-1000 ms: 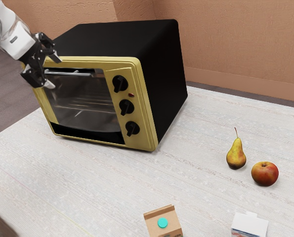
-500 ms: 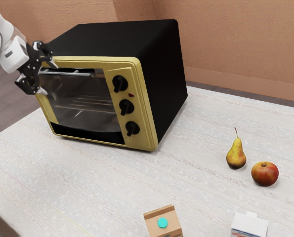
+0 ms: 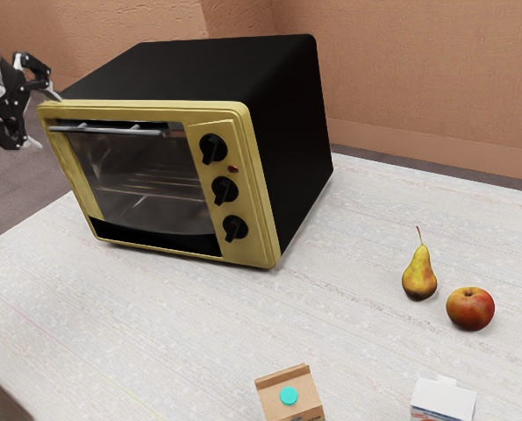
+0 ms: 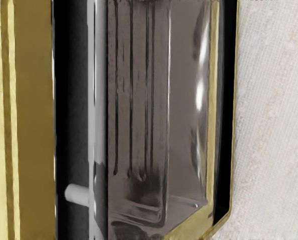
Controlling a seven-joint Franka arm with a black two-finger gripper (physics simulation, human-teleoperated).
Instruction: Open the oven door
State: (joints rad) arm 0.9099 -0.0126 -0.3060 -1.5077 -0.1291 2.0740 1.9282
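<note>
Across the pale desk [image 3: 348, 228], the oven [image 3: 243, 74] faces the arm, its door [image 3: 146, 189] shut below a handle [image 3: 103, 131]. The jaws stand released and spread, 1 finger higher than the other, probably to straddle that handle. The exterior view gives 3 knobs [image 3: 225, 189]; the wrist view reveals a post [image 4: 77, 195] bracing the handle.

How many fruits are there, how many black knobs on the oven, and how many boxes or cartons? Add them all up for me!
Fruits: 2 (yellow-green pear, round red-and-yellow apple)
Round black knobs on the black-and-gold oven: 3
Boxes or cartons: 2 (brown carton with teal cap, white box)
Total: 7
</note>
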